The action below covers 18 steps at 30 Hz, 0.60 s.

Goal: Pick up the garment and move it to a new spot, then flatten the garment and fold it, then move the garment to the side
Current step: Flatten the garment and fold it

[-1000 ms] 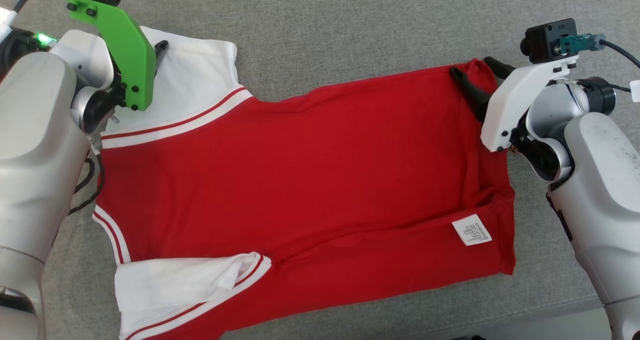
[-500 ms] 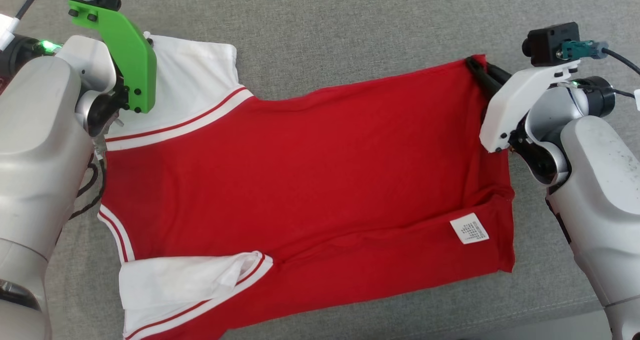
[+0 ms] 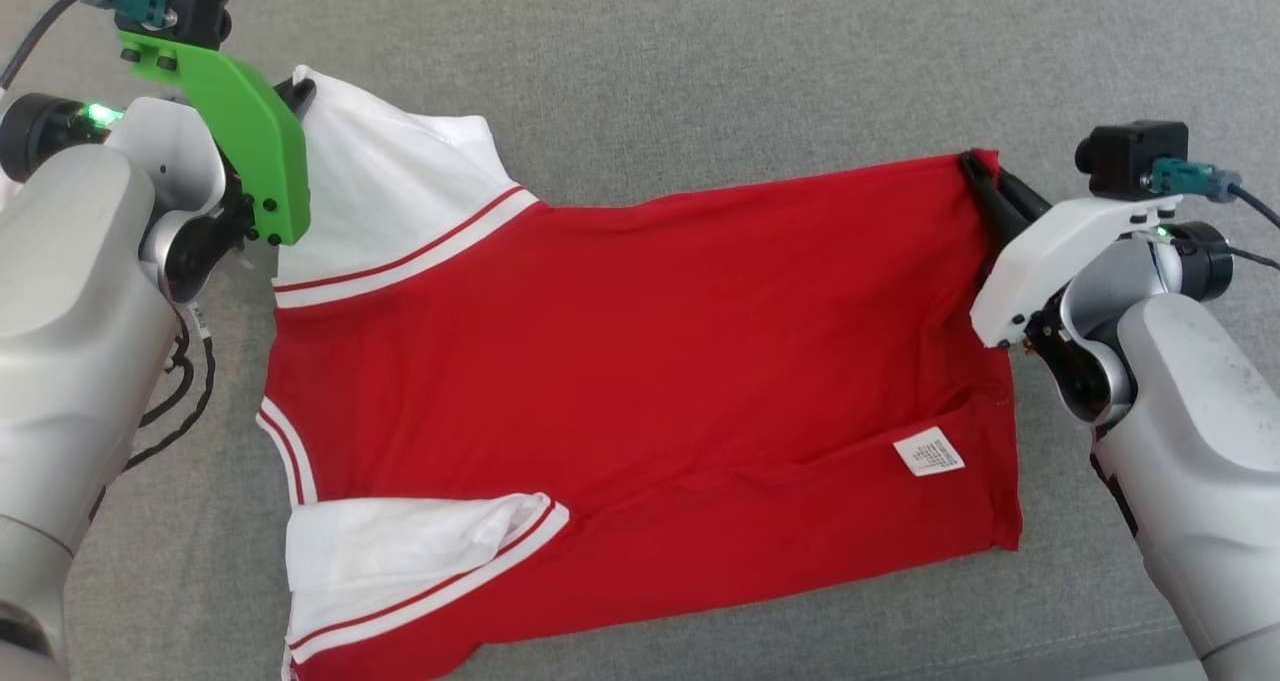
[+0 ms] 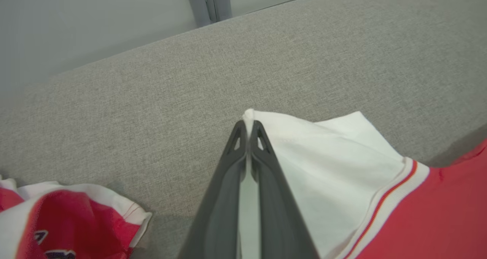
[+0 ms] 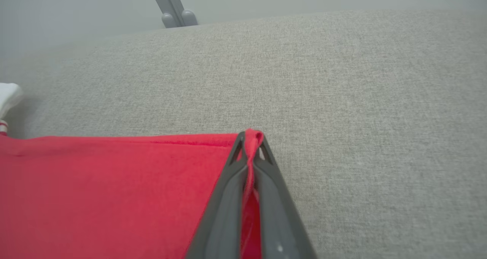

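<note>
Start at the shirt's left end: your left gripper [image 4: 248,125] is clamped tight on the tip of the far white sleeve [image 3: 390,191], with a nub of white cloth poking out past the fingertips. The red and white shirt [image 3: 640,361] lies spread on the grey fabric surface [image 3: 700,51]. Its long axis runs across in front of you, sleeves and striped trim at the left and hem at the right. Off the shirt's left end, a second, crumpled red and white garment [image 4: 57,221] sits apart from the sleeve you hold. It is the one thing a leftward sweep could snag. Along the shirt's near edge, the other white sleeve [image 3: 400,541] is folded in over the red body. Further right, a strip of that near edge is turned up so the care label [image 3: 928,453] shows. At the shirt's right end, your right gripper [image 5: 249,137] is pinched shut on the far hem corner, red cloth bunched between the fingers. So both grips are on the far long edge, one at each end, and neither arm is closer to the work than the other. I judge the coming move turns on keeping that edge taut between them and carrying it toward the near edge. Nothing lies on the red body between the two edges.
</note>
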{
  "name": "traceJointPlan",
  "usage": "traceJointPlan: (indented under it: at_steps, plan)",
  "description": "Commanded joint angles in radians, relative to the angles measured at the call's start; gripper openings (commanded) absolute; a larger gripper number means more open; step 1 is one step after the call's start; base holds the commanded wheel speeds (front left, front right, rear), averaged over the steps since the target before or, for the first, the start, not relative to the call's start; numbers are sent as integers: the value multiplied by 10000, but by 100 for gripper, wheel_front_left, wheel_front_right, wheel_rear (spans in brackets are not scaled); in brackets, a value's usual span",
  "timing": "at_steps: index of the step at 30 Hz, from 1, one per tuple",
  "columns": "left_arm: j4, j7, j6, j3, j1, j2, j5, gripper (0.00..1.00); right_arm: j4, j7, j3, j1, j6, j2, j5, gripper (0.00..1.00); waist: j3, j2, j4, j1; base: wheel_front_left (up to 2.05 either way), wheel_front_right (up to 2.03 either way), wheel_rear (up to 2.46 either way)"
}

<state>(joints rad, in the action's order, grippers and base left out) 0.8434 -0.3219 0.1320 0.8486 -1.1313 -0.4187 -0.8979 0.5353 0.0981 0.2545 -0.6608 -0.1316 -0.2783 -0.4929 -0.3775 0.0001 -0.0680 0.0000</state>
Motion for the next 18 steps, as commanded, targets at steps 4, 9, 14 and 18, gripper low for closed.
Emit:
traceJointPlan:
  at_steps: [4, 9, 14, 18]
  plan:
    - [-1056, 286, -30, 102, 607, -481, -1037, 0, 188, -632, 179, 463, 15, -139, -354, 0, 1035, -1, 407, 0, 0, 0, 0]
    - [-2226, 401, -28, 487, 1205, -1190, -1662, 0, 483, -1322, 296, 915, 15, -369, -676, 0, 1637, -1, 701, 0, 0, 0, 0]
    - [-3213, 439, -30, 737, 1872, -1883, -2100, 0, 721, -1649, 529, 1314, 15, -577, -1035, 0, 2108, -1, 900, 0, 0, 0, 0]
    - [-4110, 199, -30, 860, 2577, -2455, -2657, 0, 739, -1793, 859, 1630, 15, -797, -1354, 0, 2410, -1, 981, 0, 0, 0, 0]
